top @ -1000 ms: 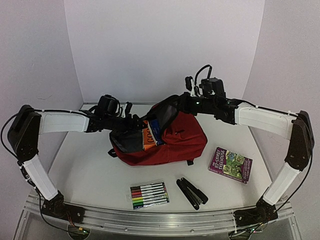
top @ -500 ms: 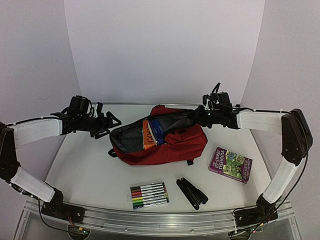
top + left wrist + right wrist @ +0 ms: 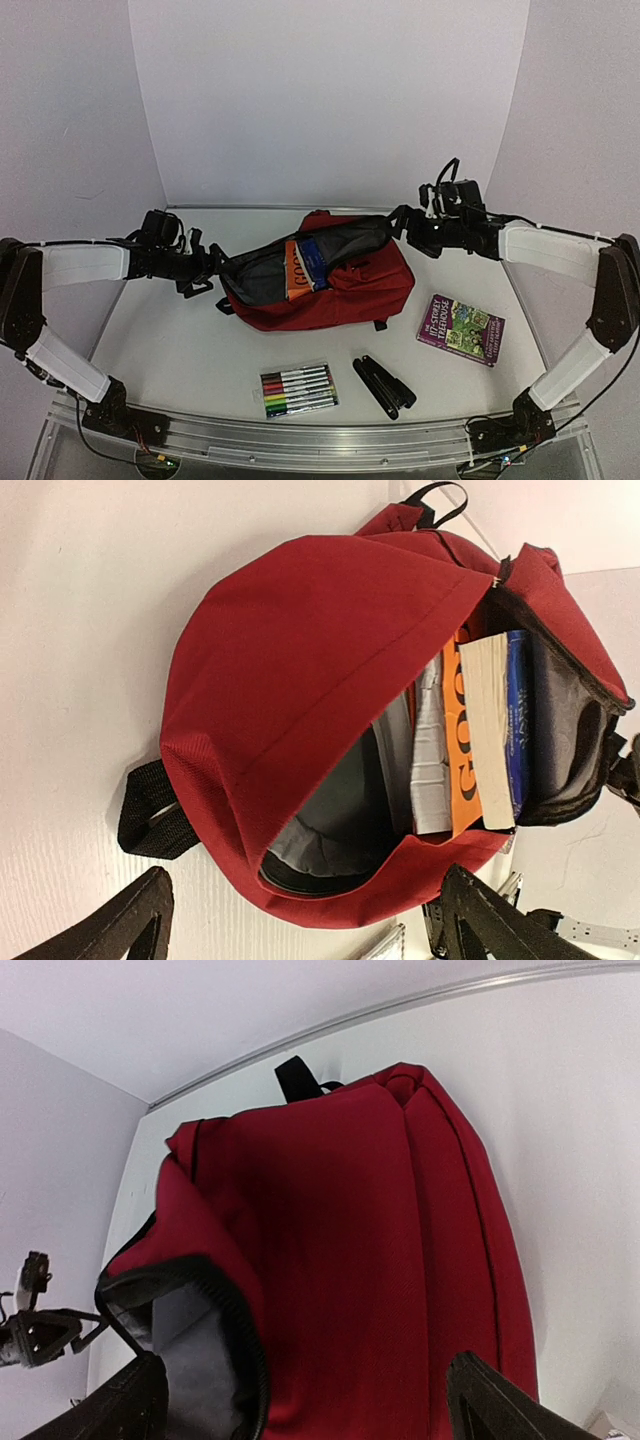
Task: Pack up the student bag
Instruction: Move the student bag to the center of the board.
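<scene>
Tabletop: left tool, right tool gape wide (empty) flanking student bag.

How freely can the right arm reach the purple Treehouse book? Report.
Likely yes: the purple Treehouse book lies alone on the table, right of the student bag; the right pincer is open and empty.

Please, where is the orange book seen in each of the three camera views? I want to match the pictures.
Top external: the orange book stands in the open mouth of the bag, left of centre.
Left wrist: the orange book is right of centre, inside the bag, beside a blue book.
Right wrist: not in it; only grey lining shows inside.
Shared landmark: the dark red bag, in all three views.
</scene>
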Robot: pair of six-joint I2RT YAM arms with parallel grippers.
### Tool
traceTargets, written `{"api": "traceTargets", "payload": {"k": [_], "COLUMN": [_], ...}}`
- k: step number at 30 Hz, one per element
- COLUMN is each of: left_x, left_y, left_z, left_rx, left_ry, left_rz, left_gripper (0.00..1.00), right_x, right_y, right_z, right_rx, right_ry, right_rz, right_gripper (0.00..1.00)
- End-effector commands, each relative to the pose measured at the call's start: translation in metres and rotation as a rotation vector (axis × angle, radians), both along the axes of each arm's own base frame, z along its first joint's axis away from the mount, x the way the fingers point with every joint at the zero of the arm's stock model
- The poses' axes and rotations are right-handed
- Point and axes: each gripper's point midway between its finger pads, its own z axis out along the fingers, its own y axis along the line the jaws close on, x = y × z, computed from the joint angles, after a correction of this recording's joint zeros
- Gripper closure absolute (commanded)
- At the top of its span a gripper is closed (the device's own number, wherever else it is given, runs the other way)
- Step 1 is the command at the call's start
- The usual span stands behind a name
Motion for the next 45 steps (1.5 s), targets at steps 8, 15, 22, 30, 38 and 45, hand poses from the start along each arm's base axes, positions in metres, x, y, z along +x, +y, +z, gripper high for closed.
{"api": "traceTargets", "payload": {"k": [8, 15, 22, 30, 38, 45], "left_x": [0.024, 0.039, 0.057, 0.076, 0.080, 0.085], "left_y": [-0.006, -0.008, -0.008, 0.001, 0.011, 0.016], "left_z": [-0.022, -0.026, -0.015, 0.014, 0.022, 0.024], "left_rx": [0.036, 0.045, 0.024, -0.027, -0.071, -0.111], "left_ry": [0.009, 0.006, -0.035, -0.099, -0.107, -0.092], "left_rz": [-0.019, -0.007, 0.035, 0.086, 0.092, 0.088], "left_gripper": [0.17, 0.47, 0.86, 1.00, 1.00, 1.00], "right_x": [-0.048, -0.053, -0.077, -0.110, -0.118, -0.110], "right_y": [-0.048, -0.128, -0.220, -0.290, -0.279, -0.250], "right_z": [0.018, -0.052, -0.075, -0.109, -0.148, -0.158], "right_rx": [-0.043, -0.176, -0.298, -0.221, -0.162, -0.085], "right_ry": [-0.007, 0.186, 0.245, 0.366, 0.483, 0.503], "right_rz": [-0.074, -0.383, -0.733, -0.956, -0.892, -0.719], "right_gripper": [0.02, 0.02, 0.02, 0.02, 0.02, 0.06]}}
